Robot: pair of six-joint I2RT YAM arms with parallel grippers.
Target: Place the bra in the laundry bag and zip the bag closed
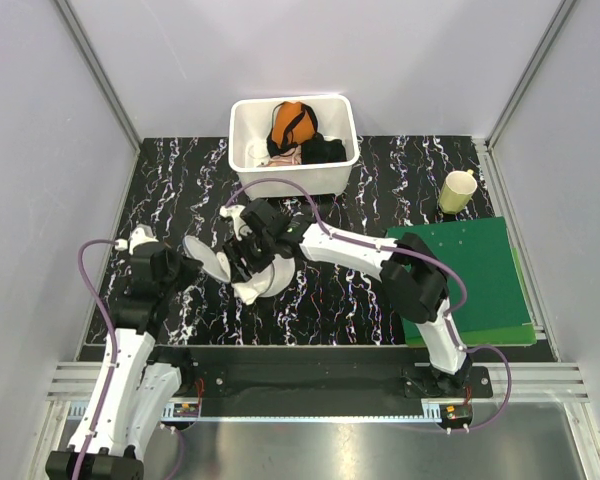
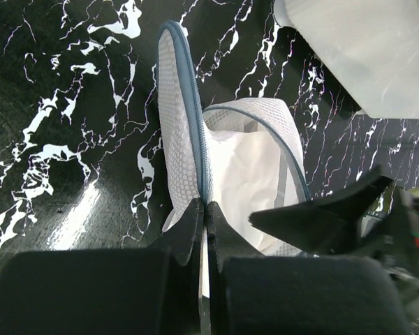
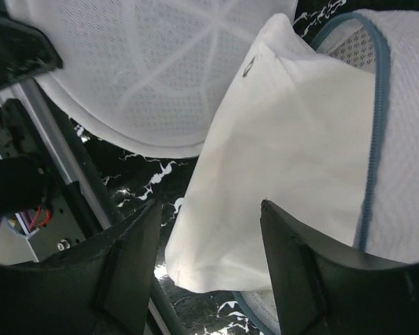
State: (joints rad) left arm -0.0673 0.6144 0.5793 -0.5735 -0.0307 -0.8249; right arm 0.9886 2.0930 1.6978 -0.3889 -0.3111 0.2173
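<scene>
Reaching in from both sides in the top view, the two arms meet over the laundry bag, which sits on the black marbled table in front of the white tub. The left gripper is at the bag's raised disc face, and the right gripper hangs just over the bag's body. An orange garment and a black garment lie in the tub. A pale cup stands near the far corner of a green mat on the right. In the left wrist view the left gripper's fingers are pressed together on the blue-trimmed rim of that disc face, holding it upright and away from the bag's other half, so the mouth gapes. The bra, plain white cloth, lies inside that mouth against the mesh wall, and one dark finger of the right gripper pokes in beside it. In the right wrist view the right gripper's jaws stand wide apart. The bra's lower hem hangs between them with no clear pinch on it. Most of the bra rests against the bag's mesh wall and its blue zip edge. The ribbed disc face fills the upper left.
</scene>
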